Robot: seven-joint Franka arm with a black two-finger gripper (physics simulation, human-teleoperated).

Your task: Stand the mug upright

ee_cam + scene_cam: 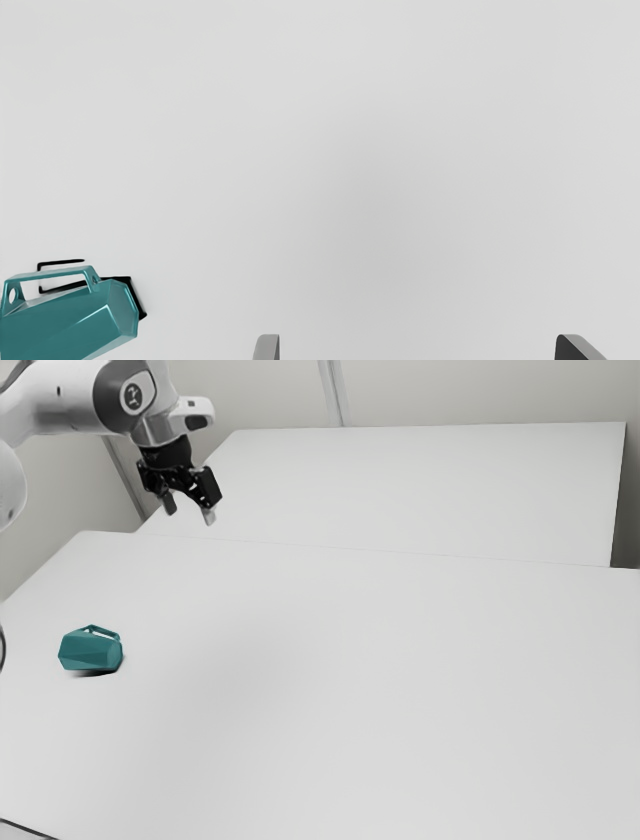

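Teal mug (90,652) flopped on its side, exterior view's left

Flat facets probably stop it rolling on the table (350,690); the black two-finger gripper (189,513) is up high, well clear, fingers spread with nothing between, likely leaving room for a grab. Tally: one mug, one gripper, two fingers, one table
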